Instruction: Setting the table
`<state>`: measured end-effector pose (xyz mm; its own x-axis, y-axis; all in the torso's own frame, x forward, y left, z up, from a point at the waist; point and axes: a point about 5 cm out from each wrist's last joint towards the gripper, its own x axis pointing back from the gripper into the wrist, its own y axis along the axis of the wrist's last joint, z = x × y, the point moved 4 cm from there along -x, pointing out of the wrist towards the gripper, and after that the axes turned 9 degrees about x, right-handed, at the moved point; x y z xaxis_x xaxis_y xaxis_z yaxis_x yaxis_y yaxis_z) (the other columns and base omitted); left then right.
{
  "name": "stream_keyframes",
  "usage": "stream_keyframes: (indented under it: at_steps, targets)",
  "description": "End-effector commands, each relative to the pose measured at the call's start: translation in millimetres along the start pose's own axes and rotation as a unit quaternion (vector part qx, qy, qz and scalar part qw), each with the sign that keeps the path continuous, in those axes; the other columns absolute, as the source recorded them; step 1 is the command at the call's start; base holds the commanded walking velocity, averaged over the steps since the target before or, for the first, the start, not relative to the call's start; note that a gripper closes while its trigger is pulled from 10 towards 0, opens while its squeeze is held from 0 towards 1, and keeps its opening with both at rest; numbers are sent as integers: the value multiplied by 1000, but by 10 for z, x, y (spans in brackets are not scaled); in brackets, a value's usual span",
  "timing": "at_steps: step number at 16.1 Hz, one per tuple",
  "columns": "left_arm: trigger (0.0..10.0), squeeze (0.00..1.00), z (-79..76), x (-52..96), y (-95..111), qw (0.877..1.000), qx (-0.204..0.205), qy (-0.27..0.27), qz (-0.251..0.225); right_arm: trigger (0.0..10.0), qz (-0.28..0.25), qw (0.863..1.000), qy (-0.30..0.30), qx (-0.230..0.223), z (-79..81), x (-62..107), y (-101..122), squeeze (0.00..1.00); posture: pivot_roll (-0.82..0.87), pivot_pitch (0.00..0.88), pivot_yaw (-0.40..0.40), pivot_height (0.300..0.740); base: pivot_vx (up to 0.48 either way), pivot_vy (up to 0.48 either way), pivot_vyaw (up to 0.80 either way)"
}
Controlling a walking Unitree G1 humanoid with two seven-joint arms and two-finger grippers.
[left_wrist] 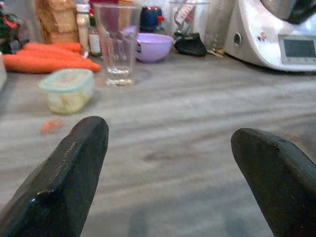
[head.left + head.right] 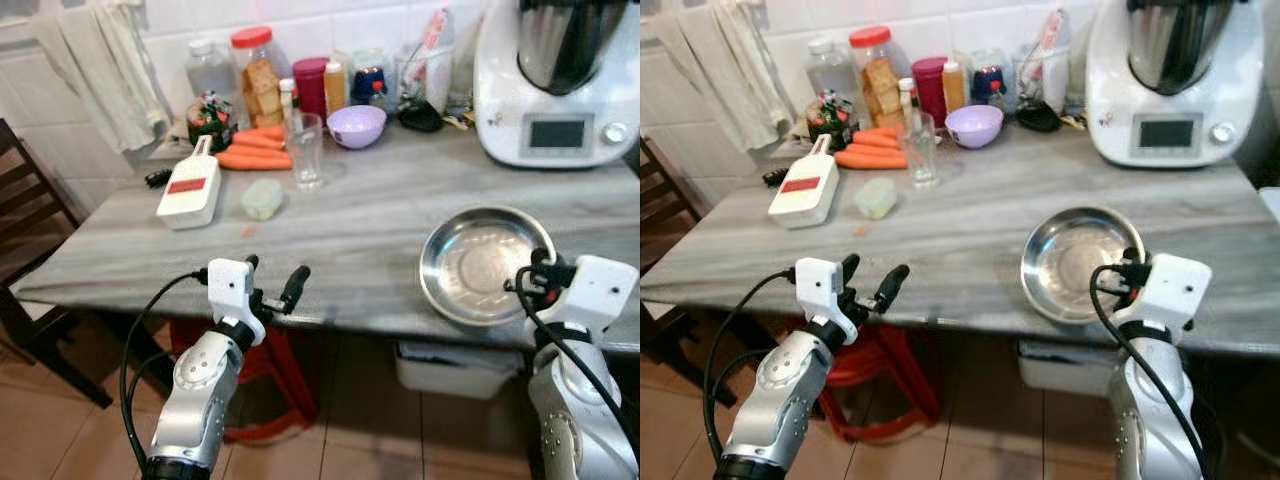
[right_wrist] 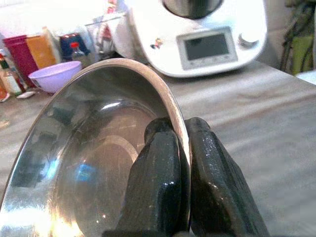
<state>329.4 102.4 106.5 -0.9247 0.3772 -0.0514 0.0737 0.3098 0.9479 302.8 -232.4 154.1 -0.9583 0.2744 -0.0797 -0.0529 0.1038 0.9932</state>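
A round steel plate (image 2: 478, 265) is held up above the grey table (image 2: 340, 230) near its front right edge. My right gripper (image 3: 181, 163) is shut on the plate's right rim (image 3: 174, 106), one finger inside and one outside. My left gripper (image 2: 272, 278) hovers open at the table's front edge, left of the middle, with nothing between its fingers (image 1: 74, 168). A clear drinking glass (image 2: 304, 150) stands upright further back, and a lilac bowl (image 2: 356, 126) sits behind it.
At the back stand jars and bottles (image 2: 260, 75), carrots (image 2: 255, 150), a white grater (image 2: 190, 190), a small lidded tub (image 2: 262, 198) and a white kitchen machine (image 2: 555, 80). A dark chair (image 2: 30, 260) is left of the table. A red stool (image 2: 270, 375) is underneath.
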Motion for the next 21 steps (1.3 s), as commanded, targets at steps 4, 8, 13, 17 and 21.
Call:
stream_keyframes:
  at_steps: [4, 8, 13, 17, 21]
  targets:
    - [10000, 0, 78, 220, -63, 998, -47, -32, 27, 10000, -4, 1000, 10, -16, 103, -93, 36, 0, -130, 23, 117, 740, 0, 0, 0]
    - [10000, 0, 60, 345, -109, 995, -56, -73, 49, 10000, 34, 999, 26, -27, 236, -251, -72, 0, -113, 14, 117, 740, 0, 0, 0]
    - [10000, 0, -2, 352, -111, 991, -71, -99, 56, 10000, 96, 991, 65, -73, 646, -338, -222, 0, -112, 16, 121, 740, 0, 0, 0]
    - [10000, 0, -40, 365, -126, 990, -64, -112, 61, 10000, 142, 983, 56, -106, 729, -326, -356, 0, -109, 21, 120, 740, 0, 0, 0]
    - [10000, 0, -83, 361, -192, 987, -38, -131, 82, 10000, 142, 982, 28, -119, 729, -433, -311, 1000, -116, 23, 123, 740, 0, 0, 0]
